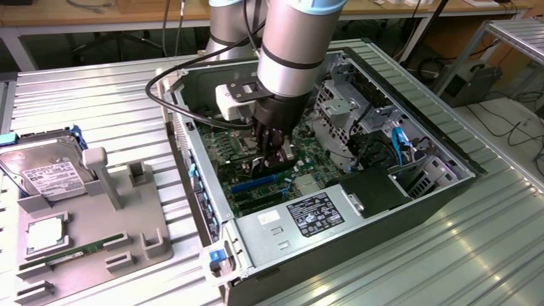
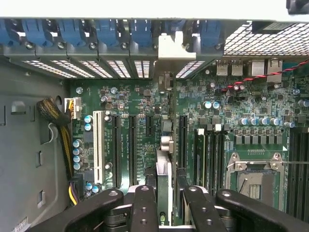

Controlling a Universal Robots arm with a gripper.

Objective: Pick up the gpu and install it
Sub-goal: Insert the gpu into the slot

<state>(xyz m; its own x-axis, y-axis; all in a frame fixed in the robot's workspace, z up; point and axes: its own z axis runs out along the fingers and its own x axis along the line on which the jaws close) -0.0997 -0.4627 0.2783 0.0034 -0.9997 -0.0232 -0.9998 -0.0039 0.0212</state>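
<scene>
My gripper (image 1: 274, 159) reaches down into the open computer case (image 1: 442, 159), just above the green motherboard (image 1: 255, 191). In the wrist view the gripper (image 2: 166, 212) is shut on the gpu (image 2: 164, 159), a thin card seen edge-on between the black fingers (image 2: 145, 208). The card runs along the motherboard's (image 2: 222, 111) expansion slots, beside a black slot (image 2: 182, 140). Its silvery bracket (image 2: 170, 46) stands at the case's rear slot openings (image 2: 111, 67). In the exterior view the card is mostly hidden behind the gripper.
A grey holder tray (image 1: 127, 223) lies at the exterior view's left, carrying a silver hard drive (image 1: 47, 172), a green memory stick (image 1: 72, 252) and a square chip (image 1: 44, 233). Drive cages (image 1: 340, 108), cables and the power supply (image 1: 314, 213) crowd the case.
</scene>
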